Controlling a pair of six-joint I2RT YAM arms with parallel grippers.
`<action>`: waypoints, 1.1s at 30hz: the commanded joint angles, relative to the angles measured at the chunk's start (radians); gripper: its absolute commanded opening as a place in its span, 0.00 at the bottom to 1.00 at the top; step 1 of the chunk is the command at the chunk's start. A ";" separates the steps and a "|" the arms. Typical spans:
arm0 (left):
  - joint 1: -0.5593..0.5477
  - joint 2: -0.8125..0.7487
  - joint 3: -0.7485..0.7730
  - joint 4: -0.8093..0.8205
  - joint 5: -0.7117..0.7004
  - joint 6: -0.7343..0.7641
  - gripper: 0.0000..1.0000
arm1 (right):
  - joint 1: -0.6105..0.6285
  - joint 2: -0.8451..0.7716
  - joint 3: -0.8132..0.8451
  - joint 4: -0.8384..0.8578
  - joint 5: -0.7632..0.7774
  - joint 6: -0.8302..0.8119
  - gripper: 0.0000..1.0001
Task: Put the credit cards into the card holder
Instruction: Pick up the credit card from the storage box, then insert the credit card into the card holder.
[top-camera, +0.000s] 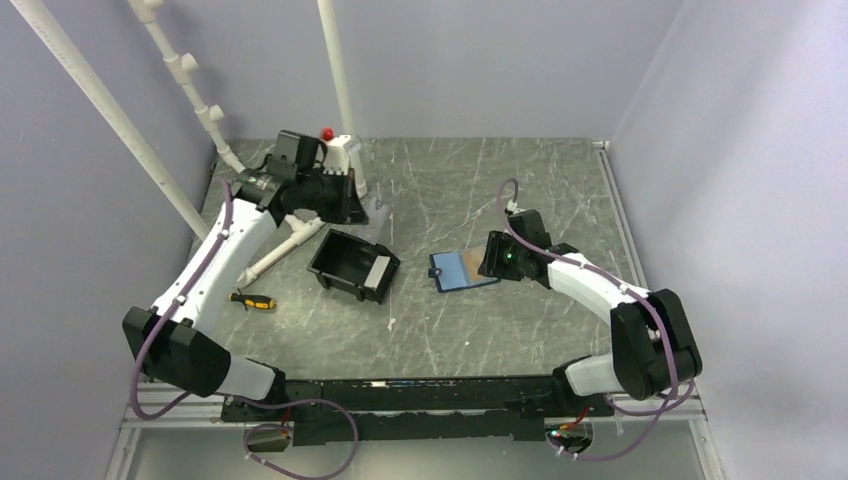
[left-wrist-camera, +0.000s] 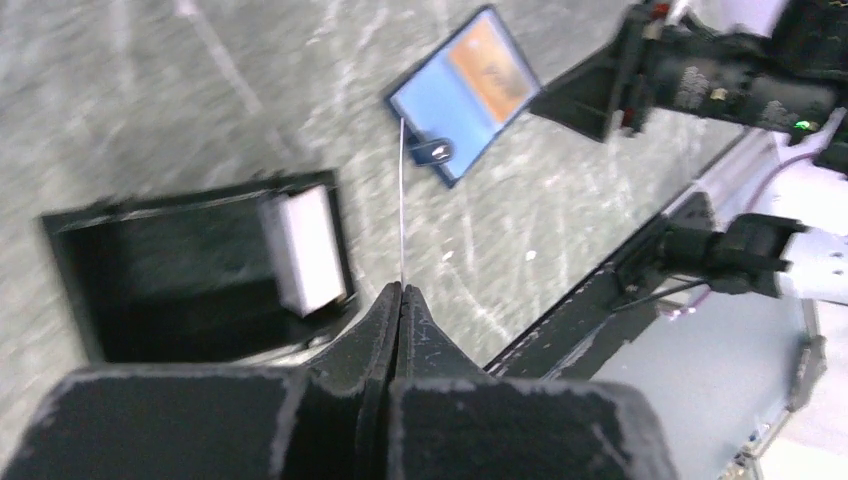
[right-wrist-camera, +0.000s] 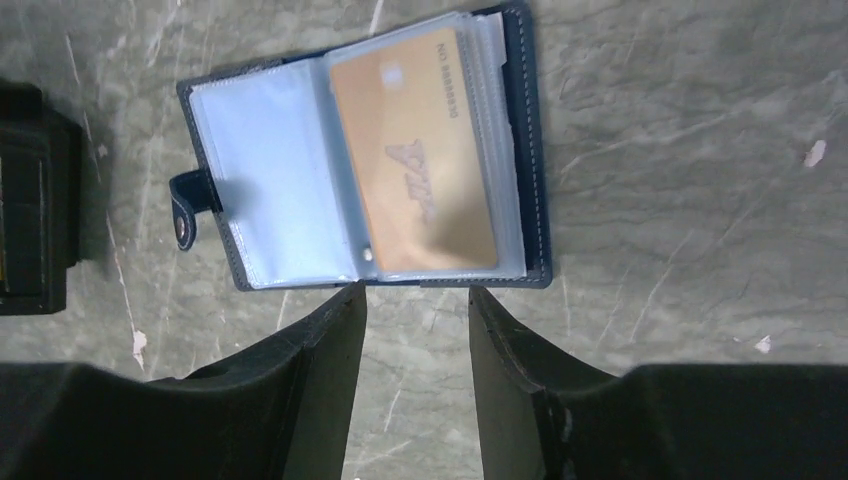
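1. The left gripper (left-wrist-camera: 400, 292) is seen fully closed, its two dark, scuffed fingers pressed flat together. A pale card (left-wrist-camera: 402, 200) is pinched at their tips. It is seen edge-on as a thin whitish line rising straight from them.
2. The right gripper (right-wrist-camera: 412, 305) is held partly open, with a clear gap between its fingers (right-wrist-camera: 320, 350). Nothing is gripped between them. Its tips are placed just beside one long edge of the card holder (right-wrist-camera: 270, 190). Whether that edge is touched cannot be told.
3. The card holder is laid open and flat on the table (right-wrist-camera: 680, 150), between the black bin (left-wrist-camera: 180, 290) and the right gripper. A dark navy stitched cover is shown, with light blue lining and clear, glossy plastic sleeves.
4. An orange-tan card (right-wrist-camera: 415, 165) is held inside a sleeve on the half away from the snap tab (right-wrist-camera: 190, 200). The card is a flat rectangle with rounded corners and printed markings. The tab is a short navy strap with a round snap.
5. The bin is a rigid, open-topped rectangular box with a grey-white patch (left-wrist-camera: 303, 250) on one wall.
6. The table is covered in a grey, marble-like surface with pale streaks.
7. A small screwdriver (top-camera: 252, 300) with a yellow and black handle is seen beside the left arm.
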 joint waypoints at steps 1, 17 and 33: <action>-0.105 0.045 -0.071 0.256 0.110 -0.154 0.00 | -0.049 0.023 0.053 0.051 -0.128 0.011 0.45; -0.293 0.422 -0.091 0.632 0.161 -0.377 0.00 | -0.077 0.148 0.103 0.059 -0.040 -0.010 0.58; -0.301 0.563 -0.122 0.701 0.278 -0.460 0.00 | -0.077 0.145 -0.045 0.100 -0.026 0.068 0.44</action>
